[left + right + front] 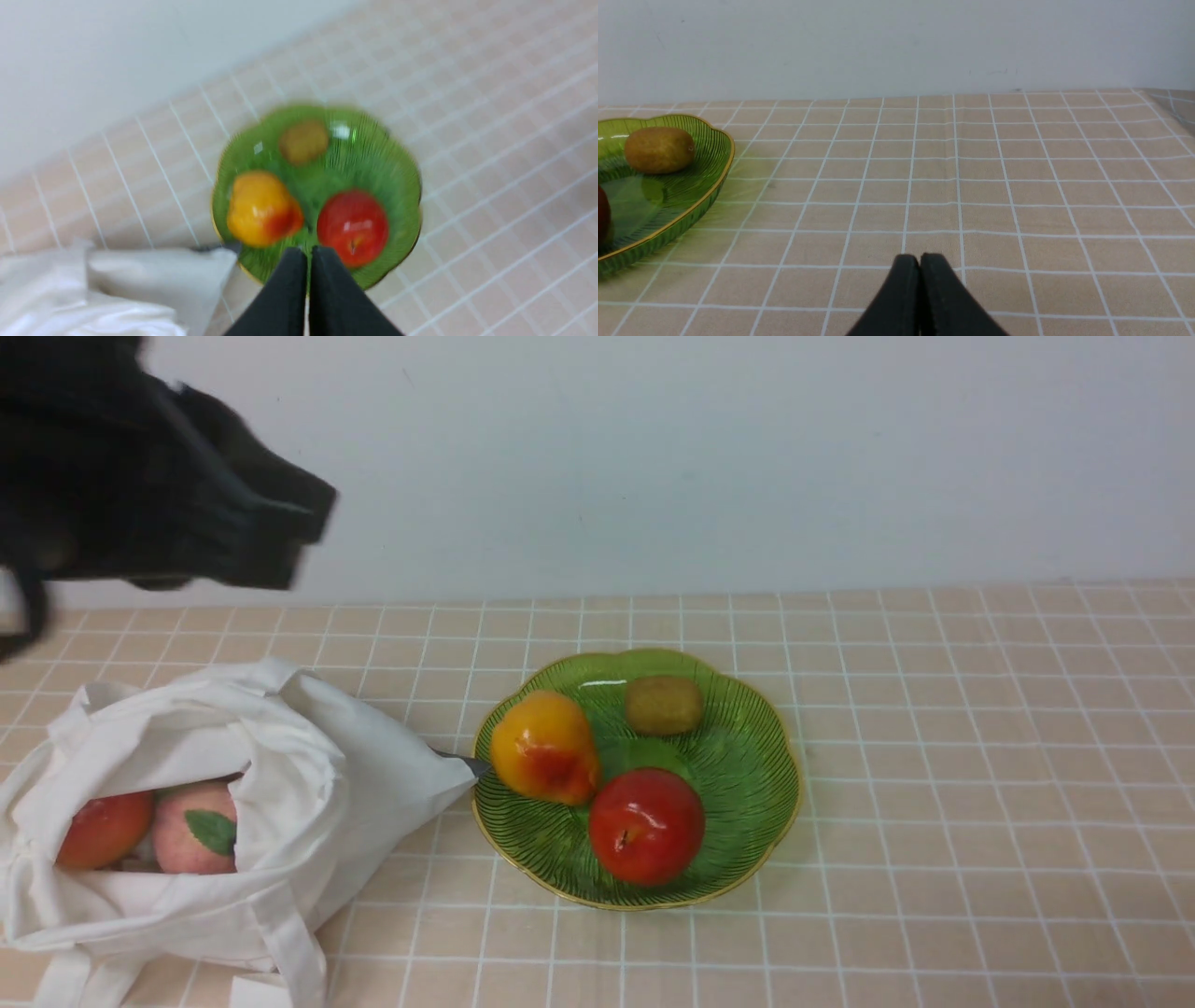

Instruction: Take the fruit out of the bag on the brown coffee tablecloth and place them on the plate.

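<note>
The white bag [308, 775] lies at the front left of the brown coffee tablecloth [980, 756], its mouth open. Inside it show a red apple [103, 829] and a pale pink peach [191, 845] with a green leaf. To its right stands the green plate [747, 784], holding a red apple [646, 825], a yellow-orange fruit [544, 747] and a brown kiwi [664, 705]. My left arm [140, 476] hovers high above the bag, blurred. The left gripper [308, 254] is shut and empty, pointing towards the plate [397, 163]. The right gripper [920, 261] is shut and empty, low over bare cloth right of the plate [714, 154].
A pale wall [700, 457] closes off the back of the table. A small grey tip [473, 764] sticks out at the bag's corner, touching the plate's rim. The bag's strap handles [280, 933] trail to the front edge. Bare cloth stretches right of the plate.
</note>
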Controlling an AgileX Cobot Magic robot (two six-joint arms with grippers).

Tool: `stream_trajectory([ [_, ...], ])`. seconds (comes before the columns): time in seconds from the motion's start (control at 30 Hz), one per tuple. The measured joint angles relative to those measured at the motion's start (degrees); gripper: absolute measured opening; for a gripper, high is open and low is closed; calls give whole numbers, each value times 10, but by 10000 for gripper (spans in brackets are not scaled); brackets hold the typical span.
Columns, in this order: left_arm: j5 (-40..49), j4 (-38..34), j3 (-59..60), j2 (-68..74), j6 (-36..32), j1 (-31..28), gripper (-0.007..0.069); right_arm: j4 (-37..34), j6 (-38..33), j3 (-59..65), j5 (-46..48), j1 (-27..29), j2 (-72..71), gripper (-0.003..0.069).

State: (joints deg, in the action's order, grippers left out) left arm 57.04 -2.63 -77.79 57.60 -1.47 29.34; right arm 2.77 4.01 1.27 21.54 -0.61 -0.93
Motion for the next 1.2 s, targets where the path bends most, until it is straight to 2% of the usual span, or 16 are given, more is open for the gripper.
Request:
stream_trajectory([
  [0.17, -34, 0, 63, -150, 15, 0, -8, 0, 0, 0, 0, 0, 0, -14],
  [0.23, -77, 3, 122, -224, 35, 0, -8, 0, 0, 0, 0, 0, 0, -14],
  [0.27, -129, 10, 185, -300, 47, 0, -8, 0, 0, 0, 0, 0, 0, -14],
  [0.4, -204, 23, 297, -407, 80, 0, -8, 0, 0, 0, 0, 0, 0, -14],
  [0.57, -245, 26, 426, -515, 145, 0, -8, 0, 0, 0, 0, 0, 0, -14],
  [0.77, -258, 54, 492, -560, 144, 0, -8, 0, 0, 0, 0, 0, 0, -14],
  [1.2, -258, 140, 507, -564, 137, -1, -8, 0, 0, 0, 0, 0, 0, -14],
])
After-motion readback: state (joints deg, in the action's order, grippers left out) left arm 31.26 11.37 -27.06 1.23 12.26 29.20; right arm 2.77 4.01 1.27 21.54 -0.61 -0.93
